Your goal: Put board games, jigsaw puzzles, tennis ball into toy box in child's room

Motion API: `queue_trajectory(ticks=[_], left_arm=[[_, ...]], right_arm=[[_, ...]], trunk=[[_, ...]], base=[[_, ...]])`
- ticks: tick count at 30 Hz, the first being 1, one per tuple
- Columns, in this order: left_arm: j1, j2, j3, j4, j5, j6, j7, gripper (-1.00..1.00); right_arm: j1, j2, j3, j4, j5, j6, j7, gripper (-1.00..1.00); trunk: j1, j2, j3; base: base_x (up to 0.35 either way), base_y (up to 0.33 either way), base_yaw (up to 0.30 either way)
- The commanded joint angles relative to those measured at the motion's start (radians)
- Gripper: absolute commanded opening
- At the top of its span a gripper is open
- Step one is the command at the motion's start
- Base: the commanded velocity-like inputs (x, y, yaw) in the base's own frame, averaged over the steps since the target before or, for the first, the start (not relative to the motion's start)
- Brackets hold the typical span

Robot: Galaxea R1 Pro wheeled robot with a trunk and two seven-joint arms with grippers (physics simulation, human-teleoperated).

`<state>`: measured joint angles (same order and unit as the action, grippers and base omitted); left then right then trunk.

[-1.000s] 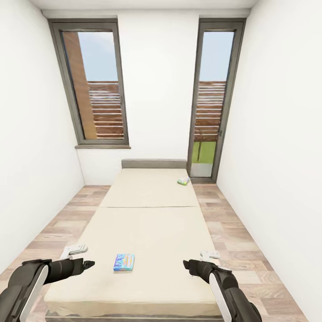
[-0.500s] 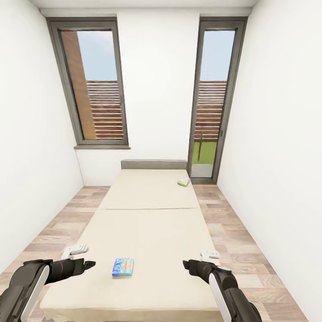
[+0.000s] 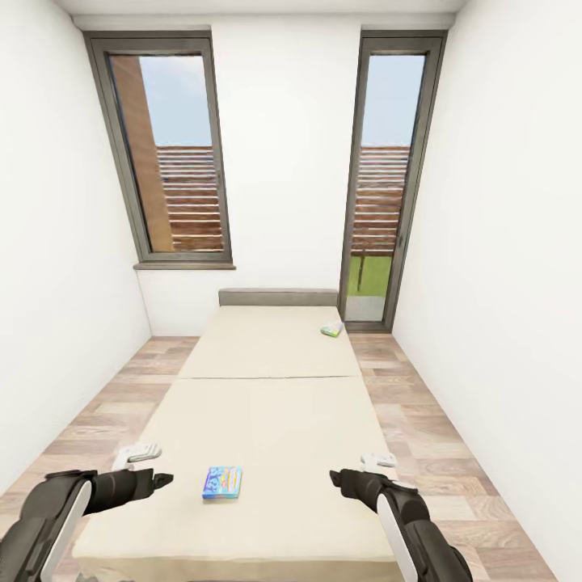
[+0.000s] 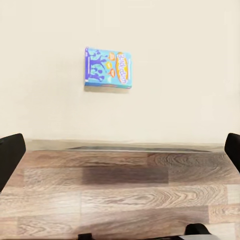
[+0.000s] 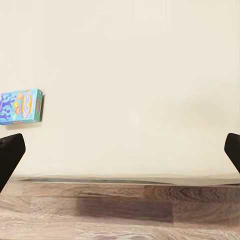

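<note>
A: Compared with one second ago, the whole head view has shifted a little, so I think the robot itself moved closer to the bed (image 3: 275,420). The near board game (image 3: 222,482) sits a bit lower in the picture now than then. In the last half second almost nothing changed.

B: Where are the task's things now?

A: The near board game, a blue box with busy print, lies flat on the beige mattress close to the foot end, between the two arms. The far board game (image 3: 331,328), pale green, lies near the headboard (image 3: 279,297) on the right side. Both are well apart from each other.

B: And the grippers?

A: The left gripper (image 3: 159,479) hangs over the left edge of the bed and the right gripper (image 3: 339,478) over the mattress on the right. In the wrist views the dark fingertips (image 4: 11,150) stand at the two far sides of the picture, so both claws are spread wide and hold nothing.

B: What could go wrong from here?

A: The box is thin and flat on a soft mattress. I judge that fingers coming straight down may press it into the bedding or push it away instead of getting under an edge. Also the far box is near the wall (image 3: 493,242), so the robot must drive along the narrow wood floor (image 3: 420,436) to reach it.
</note>
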<state>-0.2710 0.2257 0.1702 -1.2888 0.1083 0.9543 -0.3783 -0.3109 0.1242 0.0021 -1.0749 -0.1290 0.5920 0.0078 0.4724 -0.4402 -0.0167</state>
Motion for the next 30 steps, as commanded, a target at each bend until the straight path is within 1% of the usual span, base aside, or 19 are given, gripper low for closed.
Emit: queue_trajectory(ticks=[1, 5, 6, 9, 10, 11, 13, 17, 21, 23, 24, 26, 27, 30], left_arm=[[-0.002, -0.004, -0.001, 0.003, 0.009, 0.009, 0.007, 1.0], [-0.017, -0.022, -0.007, 0.001, 0.01, 0.014, 0.017, 1.0], [-0.043, -0.039, -0.01, 0.004, 0.009, 0.016, 0.026, 1.0], [-0.096, -0.072, -0.012, 0.021, 0.004, 0.018, 0.052, 1.0], [-0.129, -0.095, -0.014, 0.044, -0.001, 0.017, 0.079, 1.0], [-0.143, -0.106, -0.014, 0.059, -0.003, 0.015, 0.095, 1.0], [-0.166, -0.126, -0.015, 0.093, -0.007, 0.011, 0.129, 1.0], [-0.205, -0.158, -0.015, 0.174, -0.008, -0.01, 0.194, 1.0], [-0.235, -0.18, -0.016, 0.221, -0.009, -0.066, 0.223, 1.0], [-0.239, -0.188, -0.017, 0.229, -0.009, -0.08, 0.228, 1.0], [-0.241, -0.198, -0.02, 0.234, -0.01, -0.089, 0.232, 1.0], [-0.243, -0.21, -0.025, 0.238, -0.011, -0.094, 0.234, 1.0], [-0.244, -0.223, -0.032, 0.242, -0.012, -0.099, 0.237, 1.0], [-0.246, -0.239, -0.045, 0.252, -0.014, -0.115, 0.243, 1.0]], right_arm=[[-0.001, 0.001, 0.002, -0.005, -0.006, 0.005, -0.001, 1.0], [-0.002, 0.012, 0.016, -0.026, -0.006, 0.01, -0.001, 1.0], [-0.003, 0.02, 0.029, -0.046, -0.006, 0.012, -0.002, 1.0], [-0.004, 0.035, 0.055, -0.085, -0.005, 0.016, -0.003, 1.0], [-0.006, 0.042, 0.075, -0.115, -0.005, 0.019, -0.004, 1.0], [-0.006, 0.045, 0.085, -0.13, -0.004, 0.022, -0.004, 1.0], [-0.007, 0.049, 0.104, -0.162, -0.002, 0.033, -0.004, 1.0], [0.0, 0.05, 0.133, -0.227, 0.0, 0.067, -0.006, 1.0], [0.01, 0.05, 0.144, -0.259, 0.002, 0.084, -0.012, 1.0], [0.011, 0.05, 0.146, -0.263, 0.002, 0.086, -0.013, 1.0], [0.012, 0.05, 0.147, -0.266, 0.002, 0.087, -0.013, 1.0], [0.013, 0.05, 0.147, -0.267, 0.002, 0.087, -0.013, 1.0], [0.013, 0.05, 0.148, -0.268, 0.002, 0.087, -0.014, 1.0], [0.014, 0.05, 0.148, -0.269, 0.002, 0.086, -0.014, 1.0]], trunk=[[0.001, -0.002, -0.002], [0.001, -0.002, -0.002], [0.001, -0.002, -0.002], [0.001, -0.002, -0.002], [0.001, -0.002, -0.002], [0.001, -0.002, -0.002], [0.001, -0.002, -0.002], [0.001, -0.002, -0.002], [0.001, -0.002, -0.002], [0.001, -0.002, -0.002], [0.001, -0.002, -0.002], [0.001, -0.002, -0.002], [0.001, -0.002, -0.002], [0.001, -0.002, -0.002]], base=[[0.0, 0.0, 0.0], [0.0, 0.0, 0.0], [0.0, 0.0, 0.0], [0.0, 0.0, 0.0], [0.0, 0.0, 0.0], [0.0, 0.0, 0.0], [0.0, 0.0, 0.0], [0.0, 0.0, 0.0], [0.0, 0.0, 0.0], [0.0, 0.0, 0.0], [0.0, 0.0, 0.0], [0.0, 0.0, 0.0], [0.0, 0.0, 0.0], [0.0, 0.0, 0.0]])
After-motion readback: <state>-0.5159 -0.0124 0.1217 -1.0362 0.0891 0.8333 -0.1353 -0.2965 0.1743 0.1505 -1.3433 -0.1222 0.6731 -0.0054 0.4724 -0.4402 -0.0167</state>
